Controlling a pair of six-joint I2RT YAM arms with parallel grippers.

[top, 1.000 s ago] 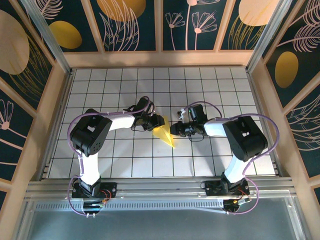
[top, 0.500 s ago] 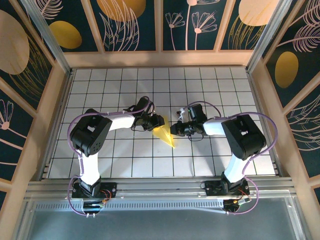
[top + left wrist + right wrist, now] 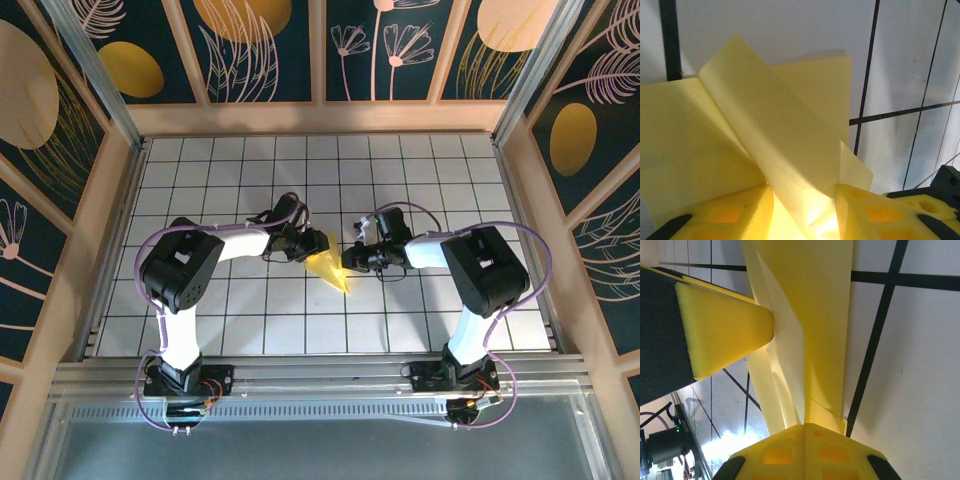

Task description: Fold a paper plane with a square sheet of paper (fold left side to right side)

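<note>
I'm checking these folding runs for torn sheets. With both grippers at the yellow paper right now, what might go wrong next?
1. The right gripper is shut on the folded yellow paper while the left gripper has its pads either side of a raised flap. If the arms pull apart, the thin sheet may tear or slip out.
2. The flap in the left wrist view stands up loosely, so it may spring open once released.
</note>
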